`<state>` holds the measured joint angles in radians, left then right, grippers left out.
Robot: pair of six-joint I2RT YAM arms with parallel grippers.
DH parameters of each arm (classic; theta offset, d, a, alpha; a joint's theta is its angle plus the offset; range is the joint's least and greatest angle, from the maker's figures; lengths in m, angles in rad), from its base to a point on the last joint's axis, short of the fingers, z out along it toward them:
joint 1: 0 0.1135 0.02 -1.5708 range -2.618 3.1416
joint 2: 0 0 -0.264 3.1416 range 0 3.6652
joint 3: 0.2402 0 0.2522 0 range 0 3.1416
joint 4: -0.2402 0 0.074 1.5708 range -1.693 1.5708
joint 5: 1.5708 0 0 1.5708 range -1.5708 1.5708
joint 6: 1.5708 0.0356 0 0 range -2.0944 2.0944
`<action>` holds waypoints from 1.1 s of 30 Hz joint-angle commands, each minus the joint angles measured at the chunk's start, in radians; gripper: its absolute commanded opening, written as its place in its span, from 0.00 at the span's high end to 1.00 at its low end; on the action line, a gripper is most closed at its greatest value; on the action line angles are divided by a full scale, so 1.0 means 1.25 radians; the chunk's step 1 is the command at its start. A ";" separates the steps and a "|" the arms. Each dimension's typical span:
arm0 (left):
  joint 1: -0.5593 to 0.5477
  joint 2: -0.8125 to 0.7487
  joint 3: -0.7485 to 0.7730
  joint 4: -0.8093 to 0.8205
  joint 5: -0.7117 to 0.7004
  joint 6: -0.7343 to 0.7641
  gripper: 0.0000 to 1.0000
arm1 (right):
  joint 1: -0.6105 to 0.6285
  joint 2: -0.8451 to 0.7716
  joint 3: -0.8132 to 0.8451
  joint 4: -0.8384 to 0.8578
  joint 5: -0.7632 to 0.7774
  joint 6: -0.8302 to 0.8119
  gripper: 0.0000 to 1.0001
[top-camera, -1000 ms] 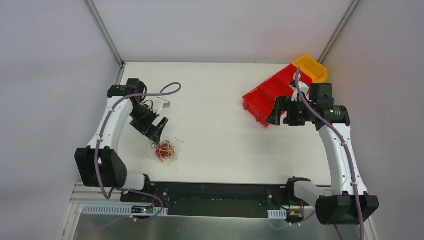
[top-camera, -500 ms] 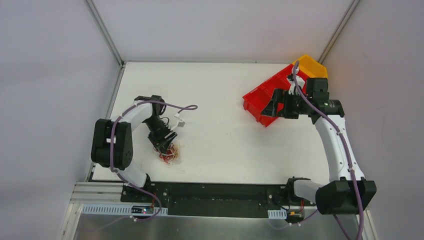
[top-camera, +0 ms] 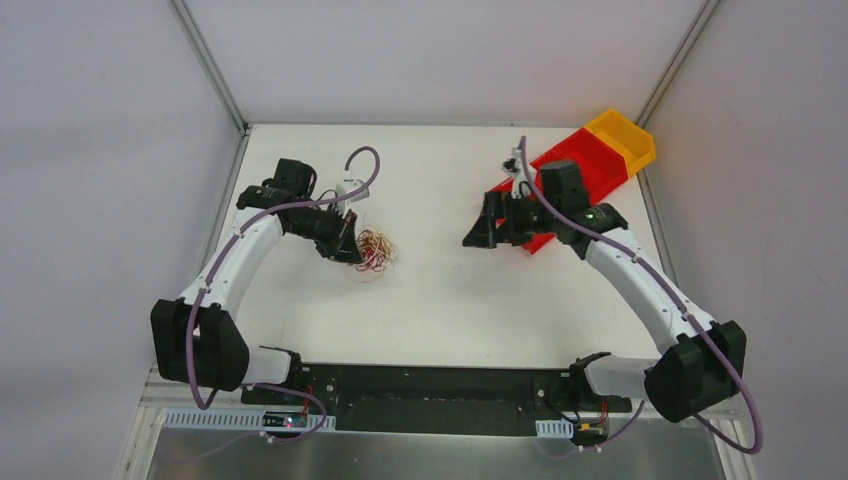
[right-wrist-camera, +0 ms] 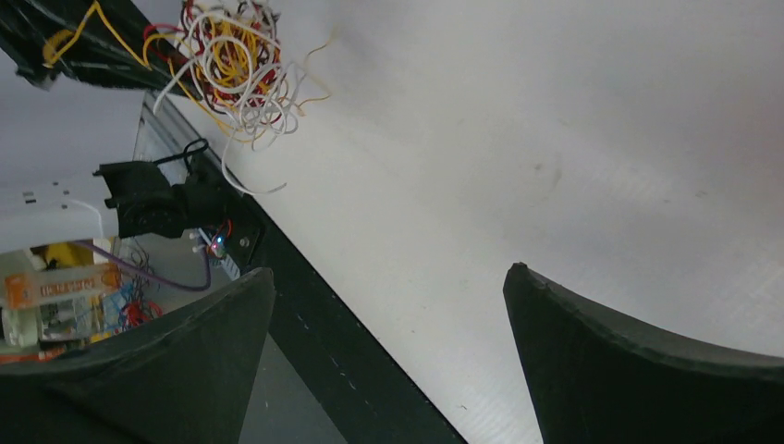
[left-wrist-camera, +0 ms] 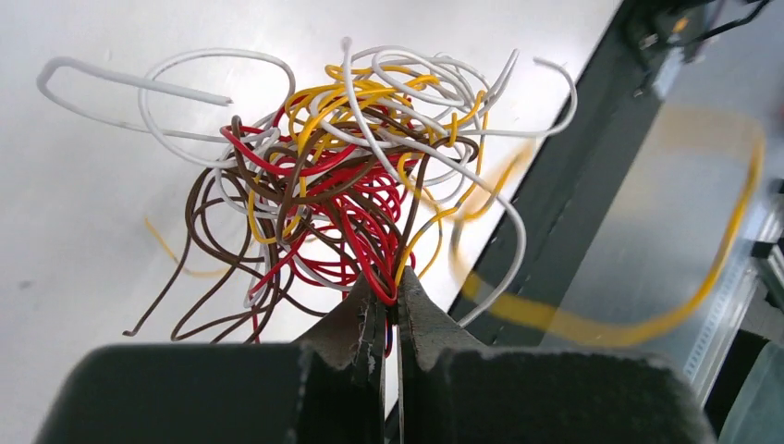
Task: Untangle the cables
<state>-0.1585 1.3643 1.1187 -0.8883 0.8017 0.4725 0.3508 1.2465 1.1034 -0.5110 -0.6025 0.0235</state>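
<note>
Left tool [left-wrist-camera: 390,301] has moved cables [top-camera: 376,250], well apart from red bins [top-camera: 588,160].

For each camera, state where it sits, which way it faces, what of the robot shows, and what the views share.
Top external: overhead behind the bases, looking down at the table; both arms, left hand, right hand.
Left wrist: on the left hand, shut on the cable tangle it faces.
Right wrist: on the open right hand, looking across the table toward the cable tangle.
Shared: all three show the cable tangle.
</note>
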 commanded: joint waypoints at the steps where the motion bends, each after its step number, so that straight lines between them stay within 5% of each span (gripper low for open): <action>1: -0.009 -0.023 0.042 0.048 0.180 -0.071 1.00 | 0.137 0.038 0.002 0.175 0.035 0.039 0.01; 16: -0.072 -0.073 0.069 0.112 0.231 -0.189 1.00 | 0.368 0.231 0.089 0.445 0.180 -0.012 0.04; 19: -0.074 -0.091 0.055 0.119 0.224 -0.209 1.00 | 0.369 0.255 0.106 0.462 0.213 -0.023 0.35; 22: -0.074 -0.109 0.047 0.131 0.215 -0.238 1.00 | 0.367 0.239 0.091 0.472 0.252 -0.042 0.89; 23: -0.074 -0.117 0.047 0.134 0.212 -0.249 1.00 | 0.367 0.230 0.081 0.470 0.265 -0.043 1.00; 33: 0.003 -0.259 0.151 0.085 0.032 -0.310 1.00 | 0.221 0.121 -0.083 0.272 0.323 -0.104 1.00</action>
<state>-0.2283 1.1355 1.1961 -0.7090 0.9115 0.1436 0.7723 1.4574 1.1011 -0.0208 -0.3138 -0.0391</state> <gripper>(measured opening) 0.025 0.086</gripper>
